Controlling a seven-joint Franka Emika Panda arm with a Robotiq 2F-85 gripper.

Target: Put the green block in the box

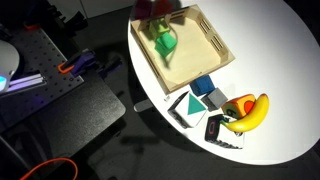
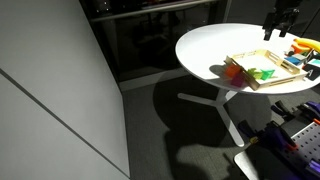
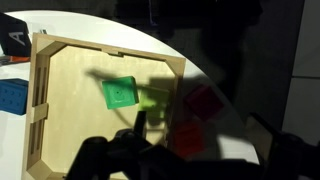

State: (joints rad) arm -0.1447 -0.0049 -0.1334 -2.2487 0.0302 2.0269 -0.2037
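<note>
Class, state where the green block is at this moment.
In the wrist view the green block lies inside the box, on its wooden floor near the middle, apart from the rim.

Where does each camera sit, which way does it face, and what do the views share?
Exterior view: high up, looking steeply down on the white table and the box; the robot's base shows at the left edge.
Exterior view: far off, looking across the floor at the table; the gripper hangs above the box.
Wrist view: looking down into the box; dark fingers at the bottom edge.
Shared: all show the green block in the box.
</note>
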